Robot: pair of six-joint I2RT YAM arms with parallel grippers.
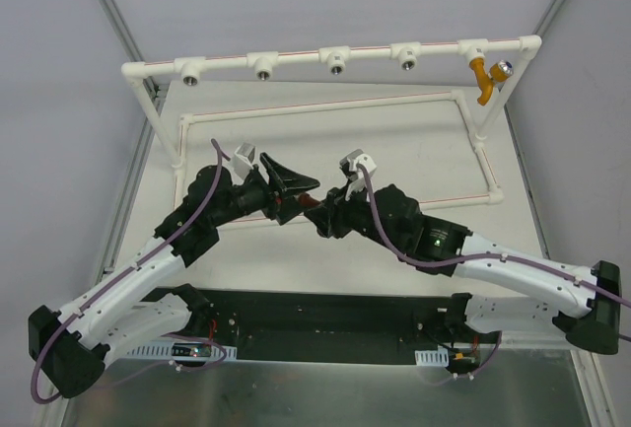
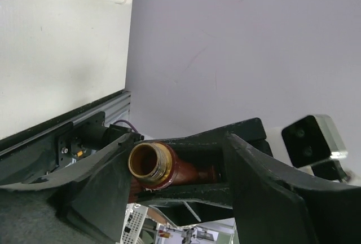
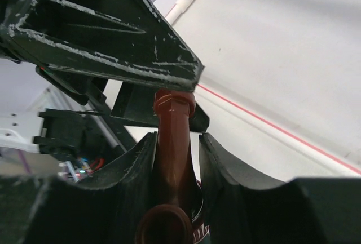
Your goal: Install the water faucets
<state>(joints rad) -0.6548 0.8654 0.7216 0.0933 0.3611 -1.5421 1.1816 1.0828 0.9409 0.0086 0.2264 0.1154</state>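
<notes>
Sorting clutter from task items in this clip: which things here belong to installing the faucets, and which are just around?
Job: brown faucet, in the right fingers; orange faucet, on the pipe frame; empty sockets.
Just there: table; purple cables; black base rail.

A white worktop (image 1: 394,151) spreads beneath and beyond the left gripper (image 1: 288,188) and right gripper (image 1: 320,212); on it lies the rectangular base loop of a white pipe frame (image 1: 325,106), lined in thin red, its far bar beyond both grippers, its near bar emerging right of the right gripper; behind the grippers, along the near edge, runs a black rail (image 1: 325,328).
</notes>
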